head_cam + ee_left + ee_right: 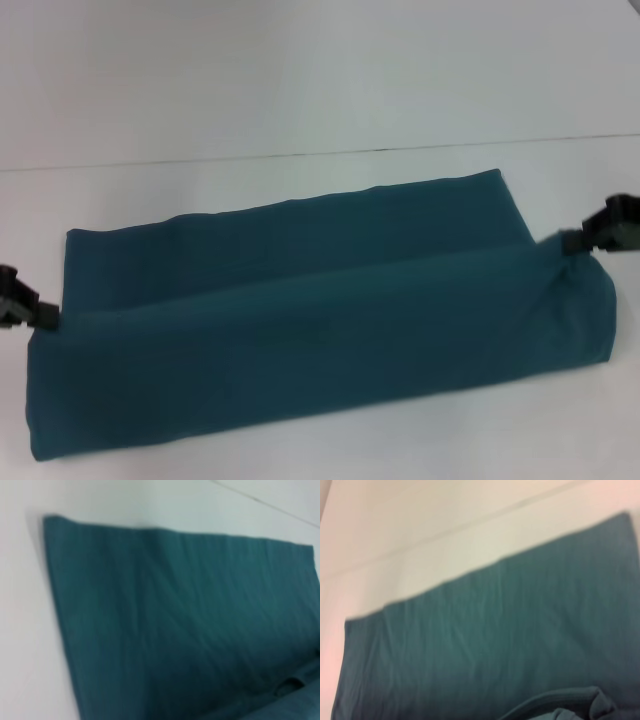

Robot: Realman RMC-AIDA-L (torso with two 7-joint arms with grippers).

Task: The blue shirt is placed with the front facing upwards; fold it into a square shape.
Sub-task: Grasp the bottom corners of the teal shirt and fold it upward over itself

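Blue shirt (300, 330) lying lengthwise on white table (300, 80), near half being folded over. Left gripper (45, 316) and right gripper (570, 242) each pinching a fold end. Keeping both level, carrying evenly to far edge.

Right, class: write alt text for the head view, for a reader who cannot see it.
A blue shirt, plain side showing, lies as a long folded band on a white table. The left end effector and right end effector each pinch one end of its upper fold.

Plain teal-blue shirt (300, 320) (no print); white table (300, 80).
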